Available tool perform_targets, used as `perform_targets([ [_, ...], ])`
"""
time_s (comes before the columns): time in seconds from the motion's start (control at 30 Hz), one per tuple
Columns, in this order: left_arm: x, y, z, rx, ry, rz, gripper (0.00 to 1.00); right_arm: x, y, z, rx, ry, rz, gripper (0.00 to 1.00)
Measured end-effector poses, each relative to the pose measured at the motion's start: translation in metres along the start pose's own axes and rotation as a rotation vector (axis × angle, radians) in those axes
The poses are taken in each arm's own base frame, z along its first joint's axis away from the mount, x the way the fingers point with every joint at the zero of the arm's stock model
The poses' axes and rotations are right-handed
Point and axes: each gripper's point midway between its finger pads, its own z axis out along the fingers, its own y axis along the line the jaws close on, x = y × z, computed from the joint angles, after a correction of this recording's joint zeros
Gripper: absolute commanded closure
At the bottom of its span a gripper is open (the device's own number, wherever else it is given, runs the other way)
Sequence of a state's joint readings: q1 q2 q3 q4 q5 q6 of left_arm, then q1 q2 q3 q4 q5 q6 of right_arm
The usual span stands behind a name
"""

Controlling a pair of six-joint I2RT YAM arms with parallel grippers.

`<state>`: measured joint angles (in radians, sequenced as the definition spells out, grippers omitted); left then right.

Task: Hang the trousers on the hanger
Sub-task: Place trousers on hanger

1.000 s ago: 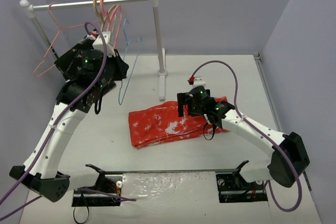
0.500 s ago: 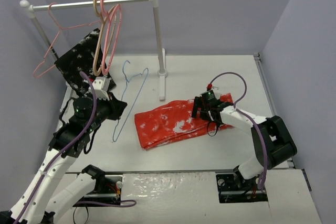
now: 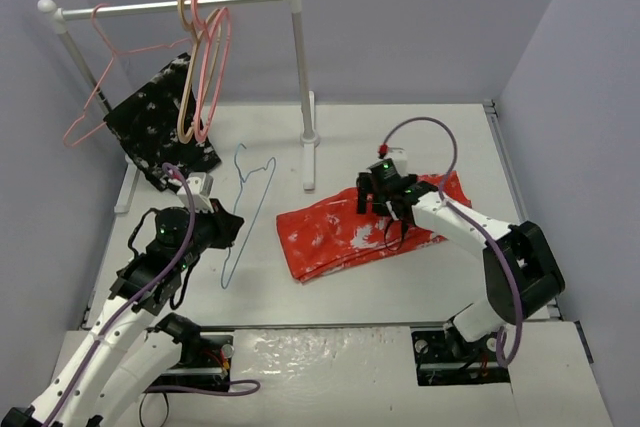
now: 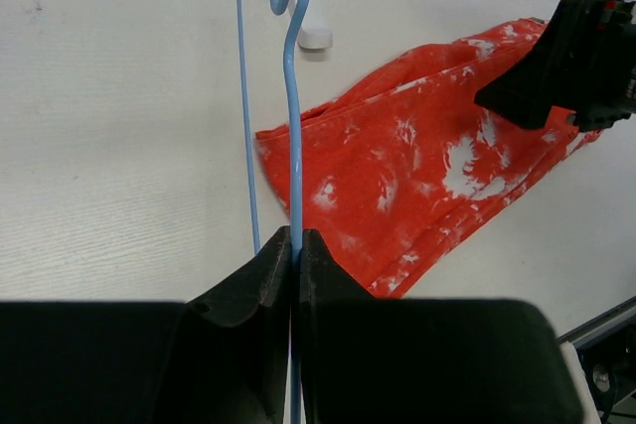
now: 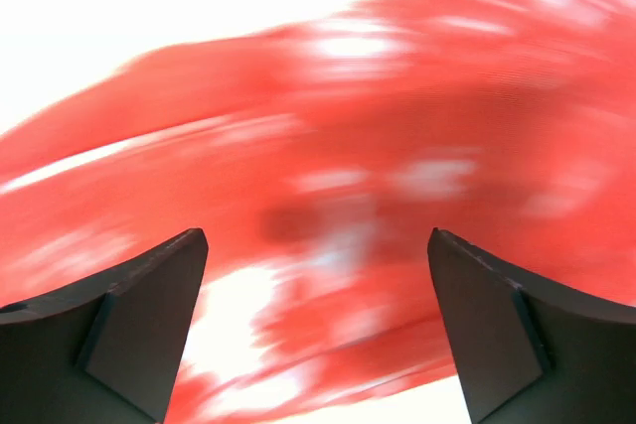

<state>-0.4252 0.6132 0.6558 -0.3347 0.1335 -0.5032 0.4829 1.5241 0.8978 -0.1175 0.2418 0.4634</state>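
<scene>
- Trousers (image 3: 360,232) are lying folded into a long band on the table (image 3: 330,287), right of centre, running from near-left to far-right.
- Their near-left end is sitting just beside the hanger (image 3: 243,217). Their far-right end is stopping short of the table's right edge.
- Bare white tabletop is showing along the trousers' near side up to the arm bases. A wider strip is showing on their far side towards the back wall.
- Right gripper (image 3: 385,202) is hanging over the far-right half of the trousers, its claw spread wide with nothing between the fingers.
- From the right wrist, the red cloth (image 5: 348,146) is filling the view behind that claw (image 5: 313,245). It is too blurred to tell whether the fingers are touching it.
- The hanger is stretching from its hook at the far end to its point at the near end, left of the trousers.
- Left gripper (image 3: 225,227) is pinching one blue wire of the hanger (image 4: 291,146) in a claw (image 4: 295,245) closed tight. The second wire is running just left of it.
- From the left wrist, the trousers' corner (image 4: 417,176) is lying right of the pinched wire.
- White rack post (image 3: 305,87) is standing just far of the trousers' left end, its foot on the table.
- Rack rail (image 3: 170,5) is carrying a thin pink wire hanger (image 3: 100,77) and thicker pink and beige hangers (image 3: 205,67). A black speckled garment (image 3: 160,132) is hanging below, at the far left.
</scene>
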Motion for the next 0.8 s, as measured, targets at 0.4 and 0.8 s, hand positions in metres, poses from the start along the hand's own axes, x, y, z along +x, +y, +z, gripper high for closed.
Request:
perform_targets([
  [0.4,0.024,0.032,0.003,-0.117,-0.027,-0.031,1.00,0.049,0.228,-0.091,-0.480,-0.080,-0.460,0.31],
  [0.8,0.017,0.035,-0.003,-0.133,-0.076,-0.055,1.00,0.123,0.237,-0.036,-0.388,0.074,-0.563,0.34],
])
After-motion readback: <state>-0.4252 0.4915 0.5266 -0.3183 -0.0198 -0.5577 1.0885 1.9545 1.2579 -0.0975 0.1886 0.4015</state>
